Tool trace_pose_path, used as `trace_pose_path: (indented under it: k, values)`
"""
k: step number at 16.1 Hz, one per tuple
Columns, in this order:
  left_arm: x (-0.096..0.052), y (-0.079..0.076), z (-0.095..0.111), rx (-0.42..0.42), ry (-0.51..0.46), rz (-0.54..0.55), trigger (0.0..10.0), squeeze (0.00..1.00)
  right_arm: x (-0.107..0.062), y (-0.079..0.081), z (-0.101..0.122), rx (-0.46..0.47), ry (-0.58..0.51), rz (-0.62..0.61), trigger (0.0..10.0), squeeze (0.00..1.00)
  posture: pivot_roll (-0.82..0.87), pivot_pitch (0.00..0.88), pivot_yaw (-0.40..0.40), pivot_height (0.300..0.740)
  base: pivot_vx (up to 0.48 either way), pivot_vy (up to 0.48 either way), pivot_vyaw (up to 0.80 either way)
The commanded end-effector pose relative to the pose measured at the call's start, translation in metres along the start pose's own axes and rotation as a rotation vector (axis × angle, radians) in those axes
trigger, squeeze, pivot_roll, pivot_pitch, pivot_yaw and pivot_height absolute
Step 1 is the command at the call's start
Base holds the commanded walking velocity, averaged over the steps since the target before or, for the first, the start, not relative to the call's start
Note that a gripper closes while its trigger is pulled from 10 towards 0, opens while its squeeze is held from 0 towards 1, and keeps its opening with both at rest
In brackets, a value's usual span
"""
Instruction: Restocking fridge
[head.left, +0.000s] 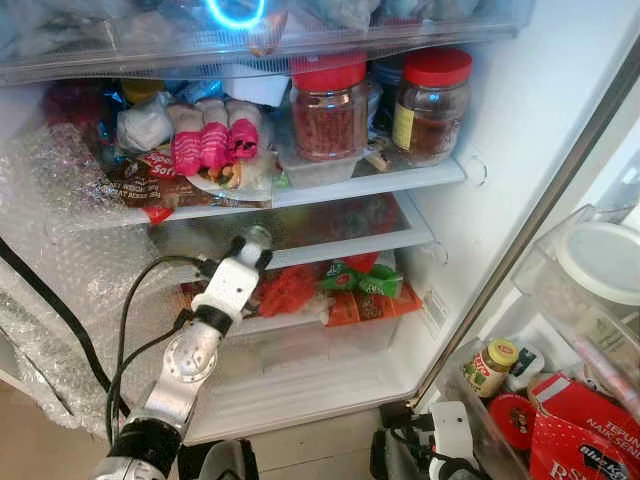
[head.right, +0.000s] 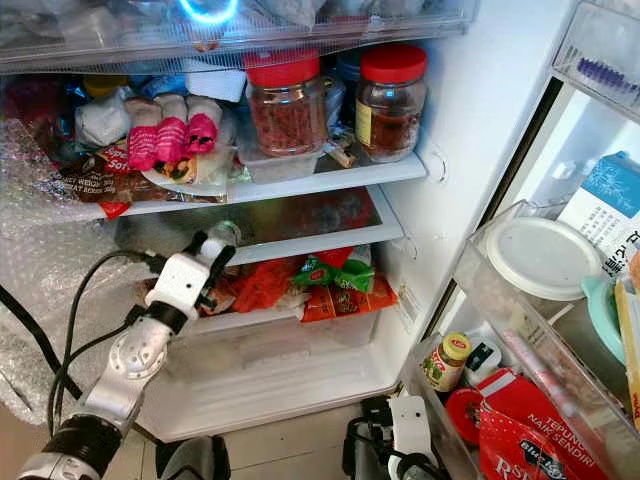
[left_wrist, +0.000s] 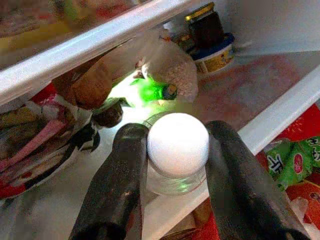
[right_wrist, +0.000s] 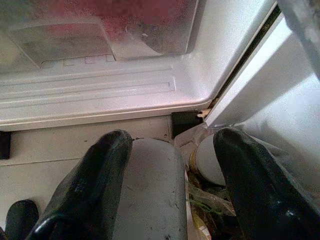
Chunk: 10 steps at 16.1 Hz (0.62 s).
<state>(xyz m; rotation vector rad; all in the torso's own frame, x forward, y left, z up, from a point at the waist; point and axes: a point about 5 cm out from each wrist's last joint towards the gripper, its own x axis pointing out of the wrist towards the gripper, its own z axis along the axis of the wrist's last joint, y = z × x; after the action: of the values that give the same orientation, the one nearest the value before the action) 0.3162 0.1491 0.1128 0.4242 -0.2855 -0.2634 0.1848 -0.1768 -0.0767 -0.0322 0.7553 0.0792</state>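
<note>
1. Bubble wrap (head.left: 60, 250) covers the fridge's left wall, and a black cable (head.left: 60, 320) runs across it toward the left arm.
2. The left gripper (left_wrist: 176, 165) reaches in at the front edge of the middle glass shelf (head.left: 400, 235). Its two fingers (left_wrist: 117, 180) are clamped on a small clear bottle (left_wrist: 177, 150) with a round white cap, one on each side just under the cap.
3. The bottle lies on its side at the shelf's front left; in the head views its cap (head.left: 256, 238) shows just past the wrist.
4. Behind it on that shelf lie a clear bag (left_wrist: 167, 70), a green-lit bottle (left_wrist: 155, 90) on its side, and, further back, a dark jar (left_wrist: 205, 25) and a tub (left_wrist: 215, 52).
5. The shelf above holds pink-wrapped packs (head.left: 210, 145) on a plate, then two red-lidded jars (head.left: 328, 105) side by side.
6. The drawer below holds red and green packets (head.left: 350, 285).
7. The right gripper (right_wrist: 172, 165) hangs low by the fridge's bottom corner, fingers spread apart and holding nothing.
8. On the right, the door bin (head.left: 560, 300) holds a white lid (head.left: 605, 260), a yellow-capped jar (head.left: 490, 365) and red packets (head.left: 580, 430).
</note>
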Motion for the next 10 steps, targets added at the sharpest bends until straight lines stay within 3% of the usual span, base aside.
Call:
trace_pose_path:
  k: [1,10]
  values:
    - [-0.006,0.002,-0.009,-0.029,0.04,0.024,10.0,0.0,-0.009,-0.001,-0.025,0.012,0.1,0.001,10.0,0.0,-0.13,0.054,-0.009,0.603,0.0,0.0,0.0]
    - [-0.015,0.002,-0.03,-0.195,0.188,0.083,10.0,0.0,-0.008,0.0,-0.025,0.012,0.102,0.004,10.0,0.0,-0.12,0.057,-0.007,0.603,0.0,0.0,0.0]
